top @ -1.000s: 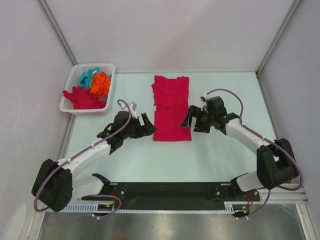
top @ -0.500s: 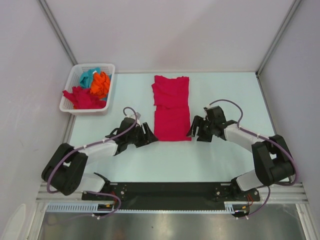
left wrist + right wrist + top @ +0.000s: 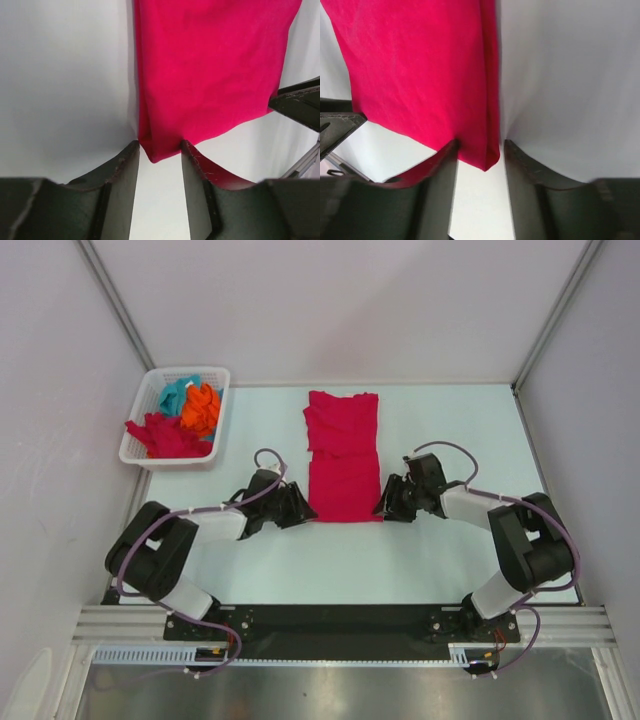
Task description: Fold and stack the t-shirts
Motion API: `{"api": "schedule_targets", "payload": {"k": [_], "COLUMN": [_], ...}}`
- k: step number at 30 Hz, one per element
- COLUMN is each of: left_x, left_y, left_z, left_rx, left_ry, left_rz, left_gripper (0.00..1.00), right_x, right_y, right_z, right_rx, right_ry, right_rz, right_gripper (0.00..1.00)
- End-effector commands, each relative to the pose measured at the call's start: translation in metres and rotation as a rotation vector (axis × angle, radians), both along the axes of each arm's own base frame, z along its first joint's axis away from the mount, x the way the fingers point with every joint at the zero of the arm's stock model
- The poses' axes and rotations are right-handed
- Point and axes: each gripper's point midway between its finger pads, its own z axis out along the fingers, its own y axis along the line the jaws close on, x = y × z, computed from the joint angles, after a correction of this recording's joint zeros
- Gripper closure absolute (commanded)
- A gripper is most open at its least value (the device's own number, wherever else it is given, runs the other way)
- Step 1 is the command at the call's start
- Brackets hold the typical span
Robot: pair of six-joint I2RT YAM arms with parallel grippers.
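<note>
A crimson t-shirt point(image 3: 342, 455) lies folded into a long strip on the table point(image 3: 450, 560), neck end far. My left gripper point(image 3: 298, 510) sits low at its near left corner and my right gripper point(image 3: 388, 502) at its near right corner. In the left wrist view the shirt point(image 3: 210, 65) has its corner tip between the left gripper's point(image 3: 159, 150) half-closed fingers. The right wrist view shows the other corner of the shirt point(image 3: 420, 65) between the right gripper's point(image 3: 479, 150) fingers. Both pairs of jaws still stand apart, with table showing between them.
A white lattice basket point(image 3: 140, 455) stands at the back left, holding crumpled orange point(image 3: 203, 408), teal point(image 3: 178, 393) and red point(image 3: 165, 435) t-shirts. Grey walls close in the table on three sides. The arms' black base rail point(image 3: 330, 620) runs along the near edge.
Both grippers have dropped and moved toward me to the shirt's near corners, and their jaws have narrowed around the corner tips. The shirt has not shifted.
</note>
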Motion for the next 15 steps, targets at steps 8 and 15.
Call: {"api": "schedule_targets", "payload": {"k": [8, 15], "left_x": [-0.015, -0.072], "left_y": [0.005, 0.016], "left_z": [-0.009, -0.005], "left_rx": [0.013, 0.029], "left_ry": [0.023, 0.056], "left_rz": [-0.032, -0.035], "left_gripper": [0.99, 1.00], "right_x": [-0.025, -0.081], "right_y": [-0.004, -0.011], "right_z": [-0.021, -0.022], "right_rx": [-0.039, -0.064], "right_ry": [0.072, 0.134], "right_rz": [-0.002, 0.015], "right_gripper": [1.00, 1.00]}}
